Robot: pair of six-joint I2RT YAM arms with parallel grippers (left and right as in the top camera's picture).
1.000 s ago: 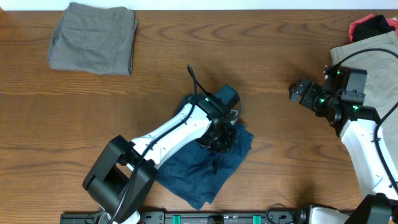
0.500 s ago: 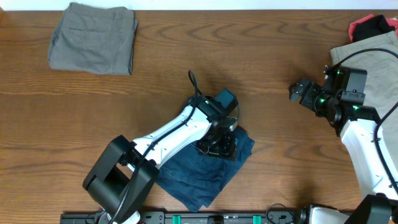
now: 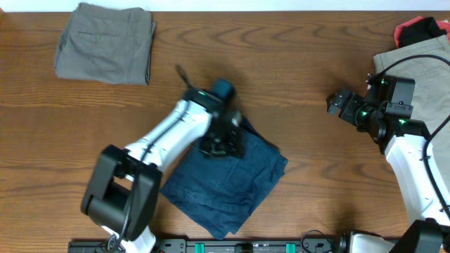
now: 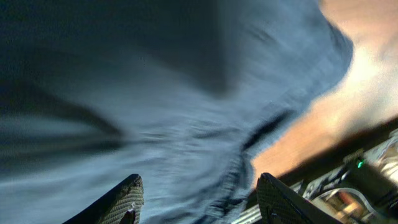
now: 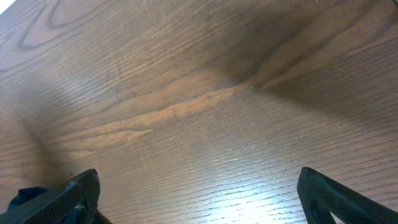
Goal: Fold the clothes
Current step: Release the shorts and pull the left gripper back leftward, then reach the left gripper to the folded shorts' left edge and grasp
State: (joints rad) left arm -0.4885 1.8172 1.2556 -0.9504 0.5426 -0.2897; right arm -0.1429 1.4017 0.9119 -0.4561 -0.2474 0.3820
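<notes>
We see the dark blue shorts (image 3: 232,186) low in the middle of the overhead view, on the brown table (image 3: 302,56). They lie turned like a diamond and look partly folded, with some bumps in the cloth. The left fingers (image 4: 130,198) hang over the upper left corner of the shorts. In the left wrist view the 2 fingers are apart with nothing between them; only blurry blue cloth shows under them. We think they are open so the cloth can lie down by itself, or so they can take a new bit of it. We cannot tell if they touch the cloth.

The right fingers (image 5: 78,190) are at the right of the overhead view, over bare wood, well apart from the blue shorts. They are wide apart and hold nothing. We think the right arm (image 3: 411,151) waits there so it does not bump the left arm (image 3: 169,137).

A grey-green pair (image 3: 105,43) lies folded in the upper left of the frame, far from the work, so it looks done. A beige pair (image 3: 434,81) lies at the right edge, partly under the right arm, with something red and black (image 3: 420,28) above it. We think those wait for their turn. The blue pair is not neat yet, so we think 1 more fold is left.
</notes>
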